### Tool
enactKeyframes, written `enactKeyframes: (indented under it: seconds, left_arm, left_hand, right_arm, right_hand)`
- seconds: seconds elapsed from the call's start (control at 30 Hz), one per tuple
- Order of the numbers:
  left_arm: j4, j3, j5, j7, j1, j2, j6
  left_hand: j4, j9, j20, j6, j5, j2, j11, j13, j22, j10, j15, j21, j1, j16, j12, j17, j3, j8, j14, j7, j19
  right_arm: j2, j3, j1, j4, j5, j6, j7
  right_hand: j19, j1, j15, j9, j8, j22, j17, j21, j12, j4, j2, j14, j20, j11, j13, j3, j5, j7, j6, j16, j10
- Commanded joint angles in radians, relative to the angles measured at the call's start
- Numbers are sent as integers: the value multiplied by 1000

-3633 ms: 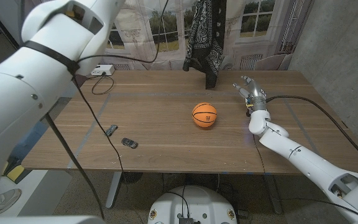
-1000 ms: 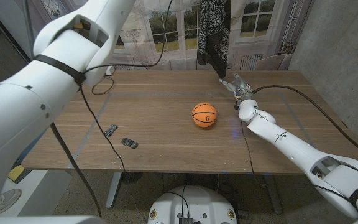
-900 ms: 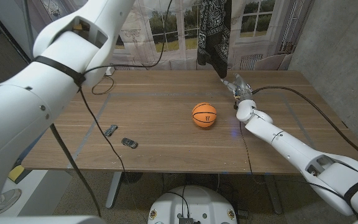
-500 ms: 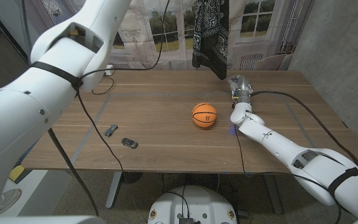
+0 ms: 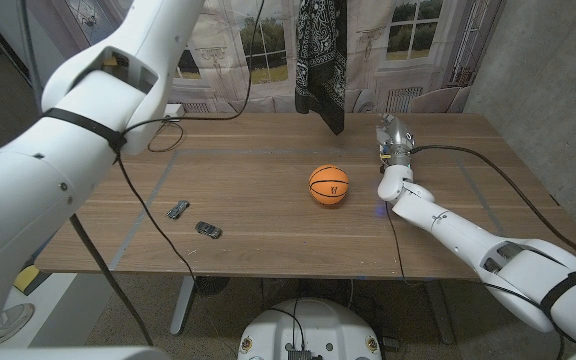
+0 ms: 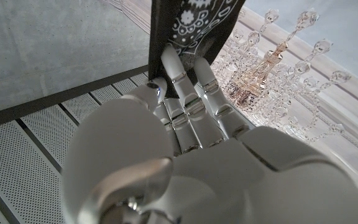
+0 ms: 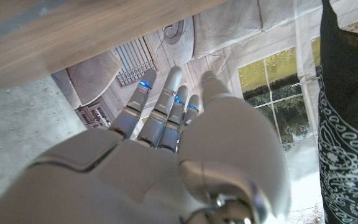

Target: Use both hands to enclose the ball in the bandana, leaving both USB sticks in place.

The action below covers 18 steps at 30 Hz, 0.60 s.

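You had the left hand point(image 6: 185, 118) pinching the bandana point(image 5: 321, 55) up high behind the ball point(image 5: 329, 185) on the counter point(image 5: 258, 190), right hand point(image 5: 392, 134) empty, fingers apart, nearby.

Left hand point(image 6: 185, 118) raised high, fingers pinched closed; right hand point(image 5: 393, 135) empty near the table's far edge, fingers apart.
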Motion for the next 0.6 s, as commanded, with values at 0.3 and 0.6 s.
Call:
enactKeyframes:
  seconds: [0.3, 0.6]
  left_arm:
    - [184, 50, -2, -27, -69, -63, -108]
    - [281, 61, -31, -72, -108, -117, -199]
  left_hand:
    - [-5, 2, -3, 1, -6, 13, -15, 486, 4, 16, -26, 7, -1, -5, 165, 7, 7, 3, 13, 3, 2]
    - [-6, 2, -3, 2, -8, 14, -14, 485, 4, 17, -26, 8, -2, -11, 164, 11, 9, 5, 12, 4, 2]
  right_arm:
    - [-155, -77, 42, -265, -81, -125, 576]
    - [-94, -63, 57, -170, -70, -49, 546]
  right_hand:
    - [-95, -133, -75, 2, 4, -6, -44, -37, -94, 44, -110, -184, -29, -28, 3, -115, 46, -31, -192, -99, -165]
    - [-83, -179, -59, 2, 16, -7, -56, -35, -93, 73, -97, -161, -7, 3, 2, -135, 60, 5, -185, -97, -140]
